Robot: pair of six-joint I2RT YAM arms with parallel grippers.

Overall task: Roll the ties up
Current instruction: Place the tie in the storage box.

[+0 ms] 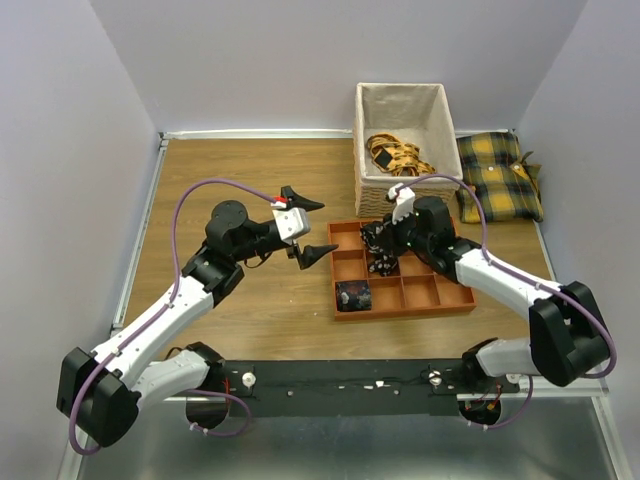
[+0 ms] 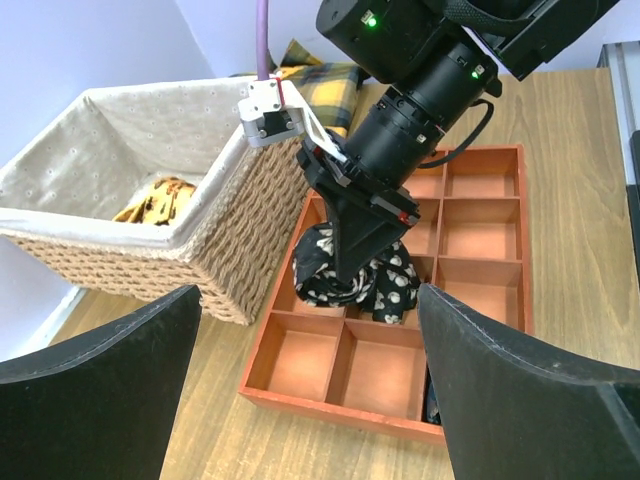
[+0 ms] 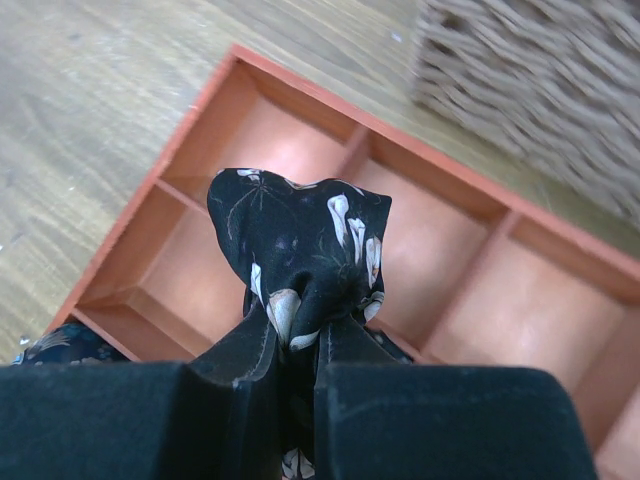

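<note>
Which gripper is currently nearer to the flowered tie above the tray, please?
Right. The right gripper is clamped on the tie over the tray; the left gripper hangs open beside the tray's left edge, apart from the tie.

A lab test booth: plain walls [image 1: 60, 100] enclosing a wooden table [image 1: 250, 170].

Two black ties [image 1: 379, 243] [image 1: 354, 295], one tray [image 1: 400, 312], one basket [image 1: 400, 105]

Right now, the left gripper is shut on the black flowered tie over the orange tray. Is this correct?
Not quite: the arm is wrong. It is the right gripper that is shut on the black flowered tie over the orange tray; the right wrist view shows the fabric pinched in it. The left gripper is open and empty beside the tray, as the top view shows.
</note>
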